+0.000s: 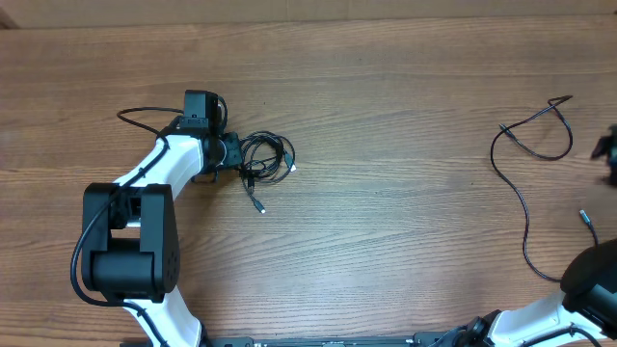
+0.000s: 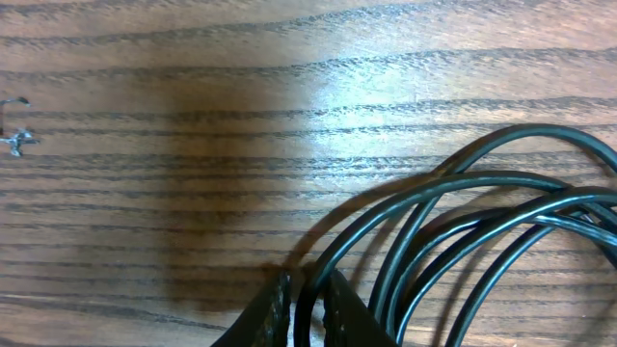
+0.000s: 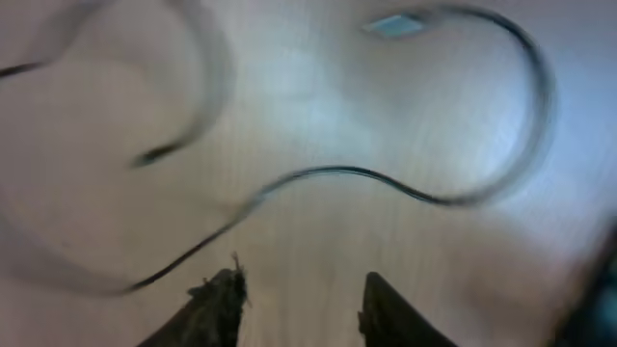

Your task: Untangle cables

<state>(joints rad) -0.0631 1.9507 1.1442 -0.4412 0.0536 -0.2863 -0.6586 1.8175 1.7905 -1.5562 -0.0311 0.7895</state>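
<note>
A small bundle of black cables [image 1: 267,158] lies coiled left of the table's middle, with a plug end [image 1: 258,205] trailing toward the front. My left gripper [image 1: 231,154] sits at the bundle's left edge. In the left wrist view this gripper [image 2: 305,301] is shut on one strand, and the other cable loops [image 2: 482,241] arc off to the right. A separate loose cable [image 1: 523,198] snakes across the right side of the table. My right gripper [image 3: 301,284] hangs open above it with nothing between its fingers, and the blurred cable [image 3: 386,180] lies ahead of it.
The left arm's own thicker black wire [image 1: 145,116] loops over the table behind the arm. The right arm's base [image 1: 588,280] stands at the front right corner. Bare wooden tabletop [image 1: 405,145] separates the two cable groups.
</note>
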